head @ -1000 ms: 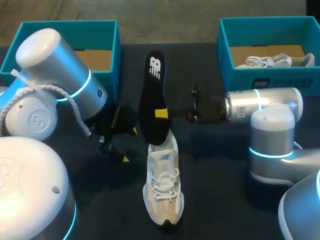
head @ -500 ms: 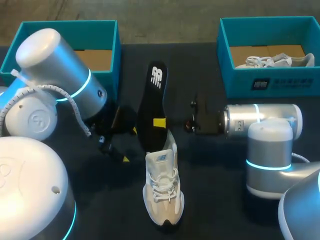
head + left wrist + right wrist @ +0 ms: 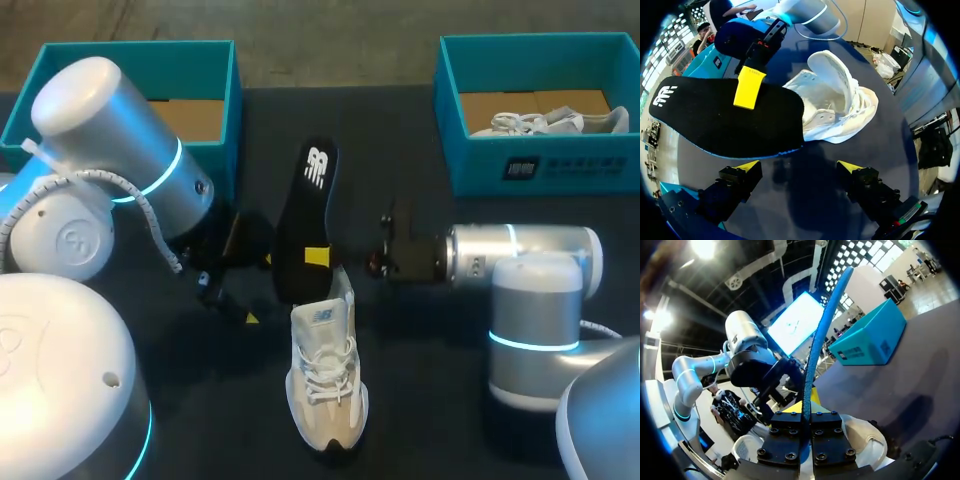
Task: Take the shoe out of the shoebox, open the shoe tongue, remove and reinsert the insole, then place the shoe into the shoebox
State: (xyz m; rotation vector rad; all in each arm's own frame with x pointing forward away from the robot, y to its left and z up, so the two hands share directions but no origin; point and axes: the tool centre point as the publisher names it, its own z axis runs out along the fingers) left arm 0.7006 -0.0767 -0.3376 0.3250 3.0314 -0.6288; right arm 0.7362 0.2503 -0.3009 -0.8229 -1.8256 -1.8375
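The right gripper [image 3: 318, 256], its fingers pinching the black insole [image 3: 303, 215], has carried it down toward the white shoe [image 3: 326, 375] at the worktop's near-middle. Reinsertion looks under way. The left gripper [image 3: 799, 170] hangs beside it, fingers spread and empty.

Dark table [image 3: 420, 410]: shoe [image 3: 326, 372], teal shoeboxes [image 3: 560, 165].
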